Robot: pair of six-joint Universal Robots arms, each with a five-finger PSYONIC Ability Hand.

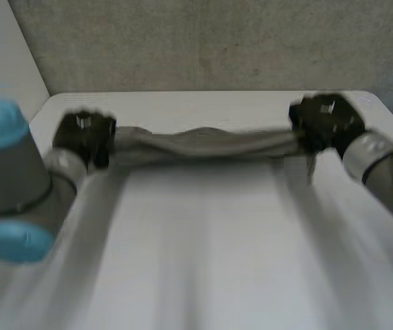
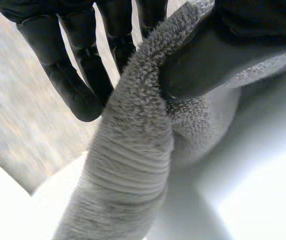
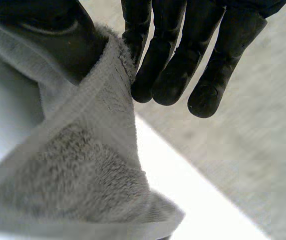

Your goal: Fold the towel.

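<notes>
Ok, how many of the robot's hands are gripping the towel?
2. The left hand pinches one end of the towel, and the right hand pinches the other end. The towel is stretched between them across the far side of the white table.

- We see a grey terry towel [image 1: 203, 144] gathered into a long, rumpled band, stretched between the left robot hand [image 1: 85, 137] and the right robot hand [image 1: 323, 124].
- Each end is pinched between that hand's thumb and fingers.
- A ribbed border lies just beyond the left robot hand's fingertips.
</notes>
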